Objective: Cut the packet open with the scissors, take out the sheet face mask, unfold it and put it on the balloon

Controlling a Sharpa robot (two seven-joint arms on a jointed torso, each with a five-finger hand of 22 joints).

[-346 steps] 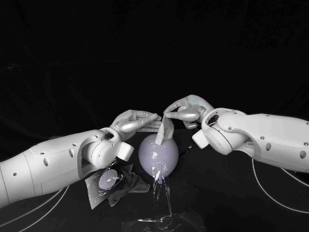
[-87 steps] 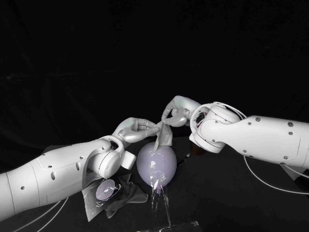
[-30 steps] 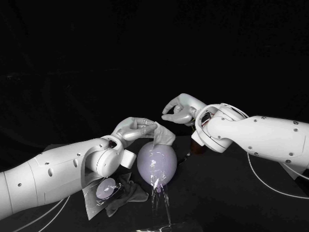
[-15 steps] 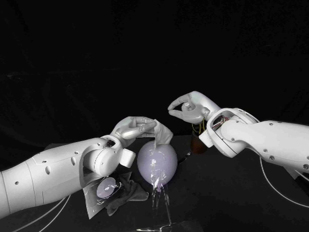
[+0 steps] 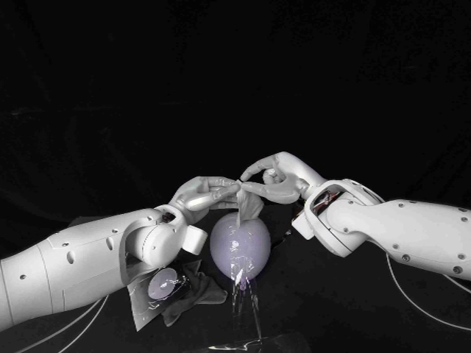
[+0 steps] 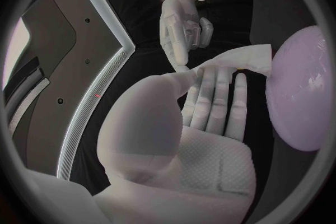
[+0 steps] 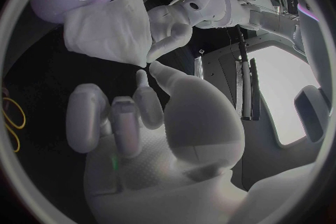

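Black table (image 5: 336, 298) under balloon (image 5: 241, 246); left hand (image 5: 206, 193) holds mask (image 5: 249, 201), right hand (image 5: 277, 176) beside.

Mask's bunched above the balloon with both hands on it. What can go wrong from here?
1. The left hand holds the sheet face mask bunched, and the right hand is at one corner only: a thin pinch might slip or tear it.
2. The balloon sits right beneath both hands: a downward nudge might tip it.
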